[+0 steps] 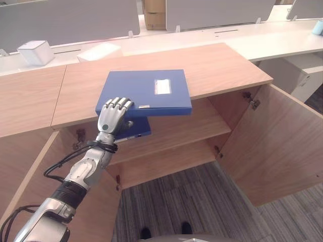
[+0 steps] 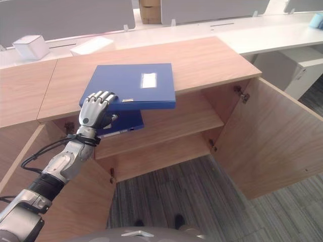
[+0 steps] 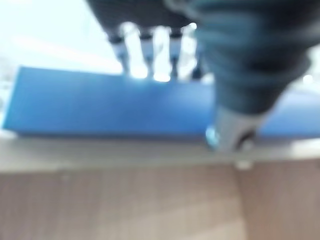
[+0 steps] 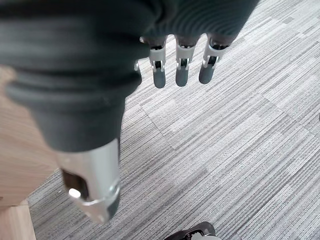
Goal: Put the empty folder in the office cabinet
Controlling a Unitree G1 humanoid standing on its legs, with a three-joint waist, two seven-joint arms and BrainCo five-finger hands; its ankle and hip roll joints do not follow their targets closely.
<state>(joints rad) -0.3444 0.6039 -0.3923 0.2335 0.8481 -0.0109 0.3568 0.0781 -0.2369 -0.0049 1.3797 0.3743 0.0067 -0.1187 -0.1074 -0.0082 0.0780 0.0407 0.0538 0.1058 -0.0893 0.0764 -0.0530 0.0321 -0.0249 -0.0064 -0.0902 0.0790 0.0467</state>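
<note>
1. Left hand (image 1: 114,115): fingers curled over near edge of flat blue rectangular plastic folder (image 1: 146,92), thumb under — closing to pinch it.
2. Folder lies on wood-grain cabinet top (image 1: 217,65), near end overhanging front edge, above the open cabinet's shelf (image 1: 176,126).
3. Right hand (image 4: 181,64): fingers relaxed, straight, over grey striped carpet (image 4: 240,150).
4. White box (image 1: 36,52) on pale worktop (image 1: 262,40) behind; cabinet door (image 1: 282,141) swung open.

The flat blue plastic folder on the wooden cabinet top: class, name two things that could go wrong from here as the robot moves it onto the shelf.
1. The flat blue plastic folder overhangs the wooden cabinet top, and the left hand is only just closing on one corner; it could tip or slip.
2. A second blue folder already lies on the upper shelf just beneath, so the incoming folder may snag on it or push it.
</note>
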